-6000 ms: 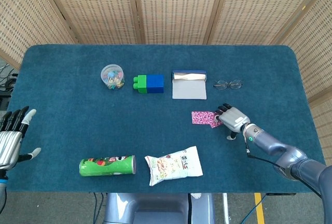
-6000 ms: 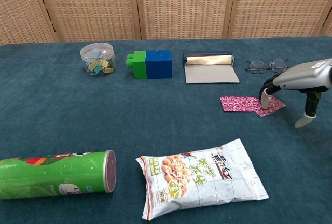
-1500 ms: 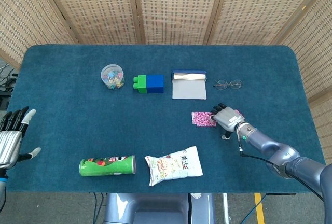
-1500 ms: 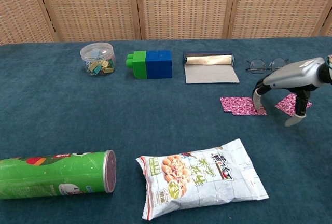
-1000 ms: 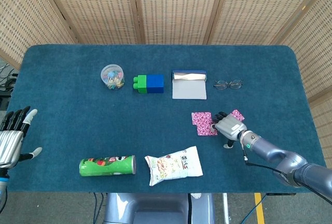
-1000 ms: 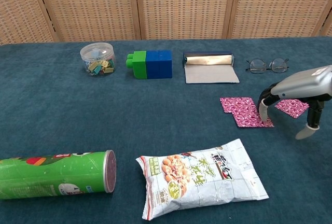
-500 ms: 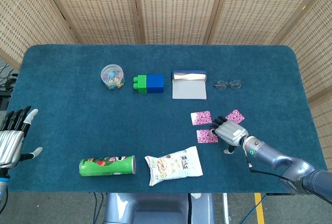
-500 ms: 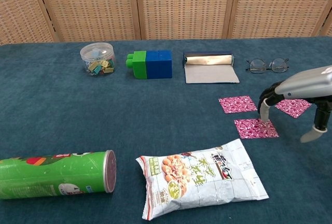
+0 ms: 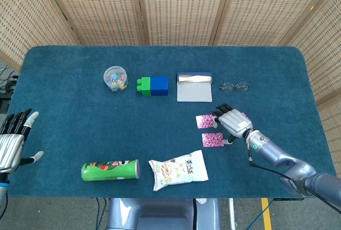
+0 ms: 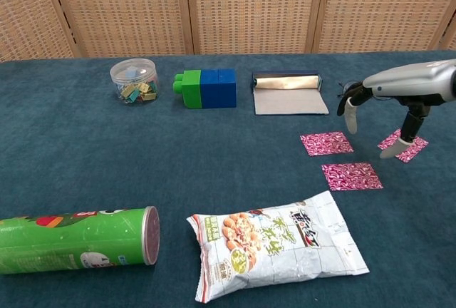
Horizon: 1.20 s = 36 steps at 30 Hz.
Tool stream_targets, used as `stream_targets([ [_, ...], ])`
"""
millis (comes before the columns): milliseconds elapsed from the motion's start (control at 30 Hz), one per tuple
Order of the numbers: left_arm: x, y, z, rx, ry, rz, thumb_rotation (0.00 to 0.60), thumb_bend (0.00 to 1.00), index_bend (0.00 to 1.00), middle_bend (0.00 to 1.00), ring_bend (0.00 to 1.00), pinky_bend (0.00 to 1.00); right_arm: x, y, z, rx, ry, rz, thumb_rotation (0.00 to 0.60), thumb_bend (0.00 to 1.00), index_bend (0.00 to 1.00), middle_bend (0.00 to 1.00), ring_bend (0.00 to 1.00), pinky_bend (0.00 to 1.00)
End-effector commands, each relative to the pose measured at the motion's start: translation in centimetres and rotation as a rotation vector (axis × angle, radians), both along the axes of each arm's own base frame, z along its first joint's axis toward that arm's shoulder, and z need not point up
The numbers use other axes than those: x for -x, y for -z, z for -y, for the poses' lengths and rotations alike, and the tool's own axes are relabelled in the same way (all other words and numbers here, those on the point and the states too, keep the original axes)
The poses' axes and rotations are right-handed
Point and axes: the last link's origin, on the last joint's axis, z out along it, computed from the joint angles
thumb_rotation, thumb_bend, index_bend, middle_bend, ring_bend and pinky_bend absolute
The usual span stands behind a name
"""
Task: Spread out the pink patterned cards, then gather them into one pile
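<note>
Three pink patterned cards lie apart on the blue table: one at the left, one nearer the front, and one at the right. My right hand hovers over the gap between the left and right cards, fingers spread, holding nothing. Its thumb tip hangs by the right card's edge; whether it touches, I cannot tell. In the head view the hand covers most of the right card. My left hand stays at the table's left edge, fingers apart and empty.
Along the back stand a clear tub of clips, a green and blue block, a silver pouch and glasses. A green can and a snack bag lie near the front edge.
The stacked cards were dragged apart into three separate cards. In the last half second my right hand lifted off the front card and moved back toward the glasses. The left hand stayed still.
</note>
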Motion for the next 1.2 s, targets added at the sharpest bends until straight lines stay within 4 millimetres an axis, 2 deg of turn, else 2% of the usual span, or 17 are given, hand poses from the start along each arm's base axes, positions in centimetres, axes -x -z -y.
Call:
stream_targets([
  [33,0.1,-0.1,0.1,-0.002,-0.002,0.000,0.600,0.04,0.00,0.00,0.00,0.00,-0.5,0.6,0.6,0.032,0.015,0.028,0.600,0.21,0.40,0.19,0.00,0.00],
  [300,0.4,-0.4,0.2,-0.009,-0.006,0.002,0.600,0.04,0.00,0.00,0.00,0.00,-1.4,2.1,1.9,0.068,0.049,0.046,0.600,0.21,0.41,0.19,0.00,0.00],
  [767,0.9,-0.8,0.5,-0.019,-0.016,0.002,0.600,0.04,0.00,0.00,0.00,0.00,-1.3,4.1,3.9,0.116,0.087,0.021,0.600,0.18,0.41,0.19,0.00,0.00],
  [933,1.0,-0.9,0.6,-0.022,-0.023,0.001,0.600,0.04,0.00,0.00,0.00,0.00,-1.2,4.9,4.3,0.126,0.098,0.013,0.600,0.24,0.41,0.19,0.00,0.00],
  [1200,1.1,-1.1,0.6,-0.025,-0.026,-0.001,0.600,0.04,0.00,0.00,0.00,0.00,-1.0,5.7,4.9,0.140,0.101,-0.002,0.600,0.23,0.41,0.19,0.00,0.00],
])
